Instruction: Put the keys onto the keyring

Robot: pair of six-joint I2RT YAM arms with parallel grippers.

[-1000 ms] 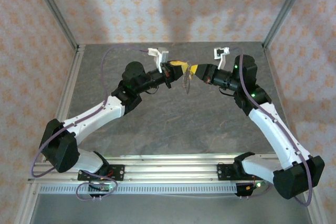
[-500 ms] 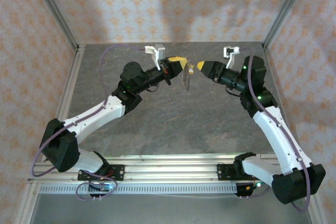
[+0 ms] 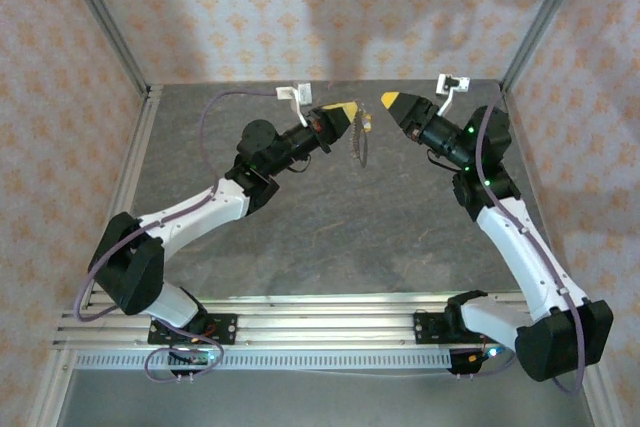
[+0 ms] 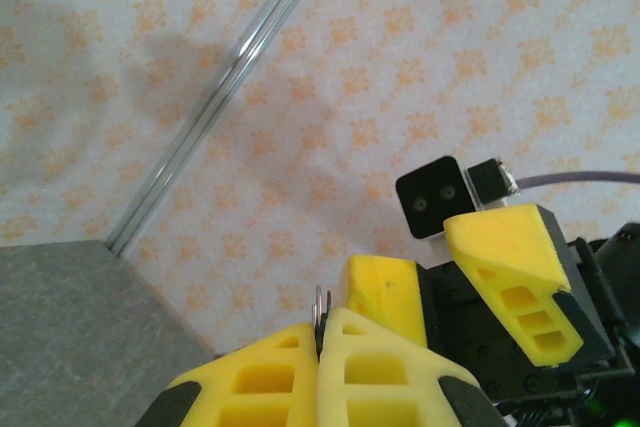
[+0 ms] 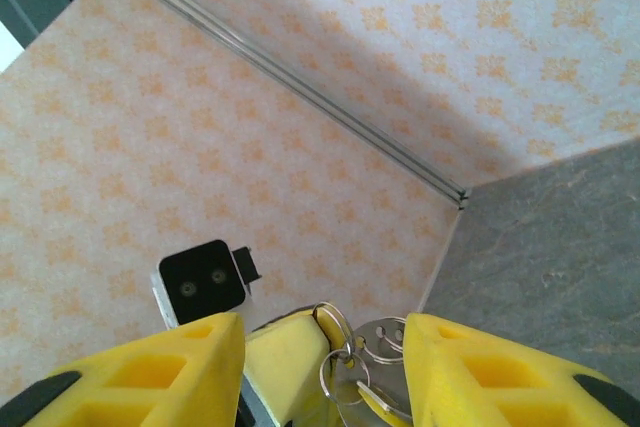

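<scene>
My left gripper [image 3: 348, 109] is raised over the back of the table and is shut on the keyring [image 4: 320, 309]; a thin edge of grey wire sticks up between its yellow fingers [image 4: 265, 377]. In the right wrist view the keyring [image 5: 334, 321] hangs off the left gripper's finger, linked to a smaller ring [image 5: 343, 379] that carries a round metal smiley tag [image 5: 392, 339] and a yellowish flat piece that looks like the key [image 5: 378, 399]. From above, this bundle [image 3: 360, 140] dangles below the left fingertips. My right gripper [image 3: 392, 99] is open a short way to the right, touching nothing.
The grey table [image 3: 330, 227] lies far below both grippers. Patterned walls with metal corner posts [image 3: 540, 17] close in the back and sides. The two grippers face each other closely near the back wall.
My right gripper has opened and drawn back up and to the right, away from the left gripper. The left gripper has risen slightly toward the back, the ring bundle still hanging from it.
</scene>
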